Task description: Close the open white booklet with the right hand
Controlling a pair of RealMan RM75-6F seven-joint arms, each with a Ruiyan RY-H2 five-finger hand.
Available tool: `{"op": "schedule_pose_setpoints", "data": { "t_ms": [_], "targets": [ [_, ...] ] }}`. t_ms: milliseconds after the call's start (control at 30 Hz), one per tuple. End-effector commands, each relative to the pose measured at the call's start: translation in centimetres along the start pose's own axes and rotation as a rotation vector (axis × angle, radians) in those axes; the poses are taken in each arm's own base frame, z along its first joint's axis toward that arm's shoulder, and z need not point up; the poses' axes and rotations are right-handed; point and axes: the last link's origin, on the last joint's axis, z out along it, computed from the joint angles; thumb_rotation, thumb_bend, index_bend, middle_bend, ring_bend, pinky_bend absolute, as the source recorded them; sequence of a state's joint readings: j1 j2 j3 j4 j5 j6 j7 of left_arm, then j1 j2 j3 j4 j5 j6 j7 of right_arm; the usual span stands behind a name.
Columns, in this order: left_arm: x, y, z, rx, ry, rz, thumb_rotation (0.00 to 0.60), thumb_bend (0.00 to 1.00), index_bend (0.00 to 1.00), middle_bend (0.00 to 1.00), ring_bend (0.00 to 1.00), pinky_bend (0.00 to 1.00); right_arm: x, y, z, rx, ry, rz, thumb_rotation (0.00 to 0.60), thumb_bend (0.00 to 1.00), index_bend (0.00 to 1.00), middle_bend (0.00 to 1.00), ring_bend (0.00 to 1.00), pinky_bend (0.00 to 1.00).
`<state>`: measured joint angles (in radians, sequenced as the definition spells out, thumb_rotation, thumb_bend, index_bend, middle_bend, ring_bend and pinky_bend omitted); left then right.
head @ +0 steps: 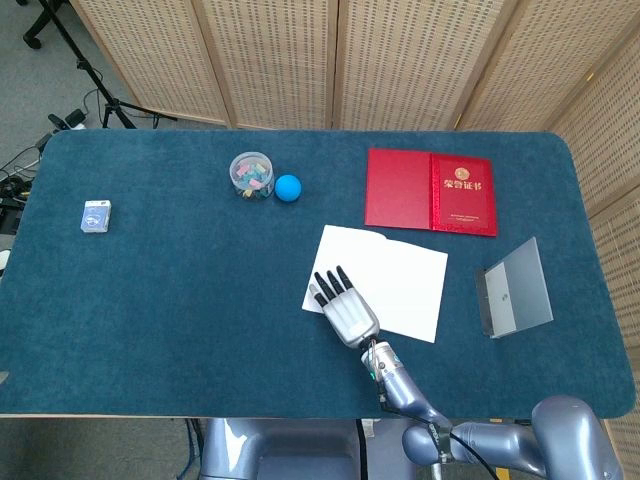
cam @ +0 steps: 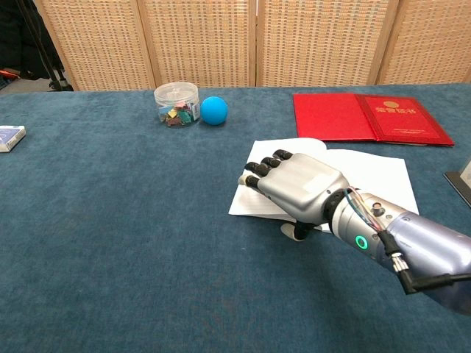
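Note:
The white booklet lies open and flat on the blue table, right of centre, with its left page slightly raised near the fold. My right hand is palm down over the booklet's near left corner. Its fingers are stretched out and a little apart, pointing away from me, and they hold nothing. Whether the fingertips touch the page I cannot tell. The left hand shows in neither view.
An open red certificate folder lies beyond the booklet. A clear jar of coloured clips and a blue ball stand at the far centre-left. A small box sits far left, and a grey case lies right.

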<state>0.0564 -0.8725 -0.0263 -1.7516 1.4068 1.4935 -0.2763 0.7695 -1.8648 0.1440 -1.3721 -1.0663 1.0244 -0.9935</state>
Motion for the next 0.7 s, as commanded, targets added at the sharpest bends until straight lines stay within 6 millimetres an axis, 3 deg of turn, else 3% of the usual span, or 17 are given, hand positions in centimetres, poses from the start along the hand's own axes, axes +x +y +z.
{"op": "schedule_pose_setpoints", "data": {
  "t_ms": [33, 567, 700],
  "targets": [
    [0.1, -0.1, 0.0, 0.002, 0.004, -0.005, 0.600, 0.00, 0.00, 0.00, 0.00, 0.00, -0.1, 0.0, 0.2, -0.010, -0.002, -0.010, 0.600, 0.40, 0.00, 0.00, 0.00, 0.00],
    [0.1, -0.1, -0.1, -0.003, 0.000, -0.004, 0.600, 0.00, 0.00, 0.00, 0.00, 0.00, -0.2, -0.2, 1.1, -0.069, -0.009, -0.013, 0.600, 0.42, 0.00, 0.00, 0.00, 0.00],
    [0.1, -0.1, -0.1, -0.003, 0.000, -0.005, 0.600, 0.00, 0.00, 0.00, 0.00, 0.00, 0.0, -0.2, 1.3, -0.083, -0.003, -0.007, 0.600, 0.54, 0.00, 0.00, 0.00, 0.00]
  ]
}}
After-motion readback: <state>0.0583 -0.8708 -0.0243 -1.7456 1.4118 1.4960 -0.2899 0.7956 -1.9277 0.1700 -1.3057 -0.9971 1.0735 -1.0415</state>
